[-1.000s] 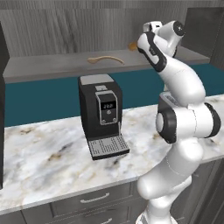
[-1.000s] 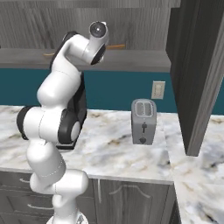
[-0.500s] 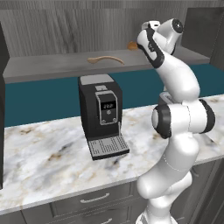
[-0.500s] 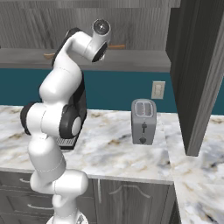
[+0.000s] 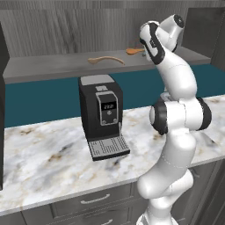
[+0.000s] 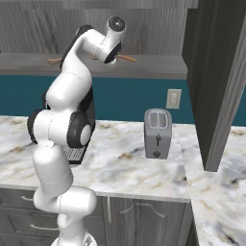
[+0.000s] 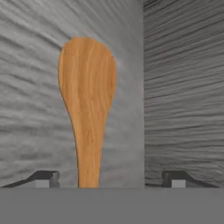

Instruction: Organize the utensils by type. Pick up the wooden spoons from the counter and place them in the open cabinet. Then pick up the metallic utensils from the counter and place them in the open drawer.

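An orange-brown wooden spoon (image 7: 87, 109) lies flat on the grey shelf of the open cabinet (image 5: 44, 68), bowl pointing away from the hand. My gripper (image 7: 110, 179) is open, its fingertips (image 7: 46, 178) wide apart on either side of the handle and clear of it. From the base the same spoon (image 5: 134, 51) (image 6: 127, 58) shows just beside the raised hand (image 5: 151, 41). Further left on the shelf lies a second, paler wooden spoon (image 5: 105, 60) (image 6: 54, 61). The metallic utensils and the open drawer are out of view.
A black coffee machine (image 5: 103, 116) stands on the marble counter (image 5: 44, 154), a silver toaster (image 6: 157, 132) further right. The open cabinet door (image 6: 216, 81) juts out on the right. Shut drawers (image 5: 94, 200) run below the counter.
The jaws have spread from a narrow grip to wide apart, letting go of the orange-brown spoon, which now rests on the shelf. The arm has shifted, and the hand has risen a little.
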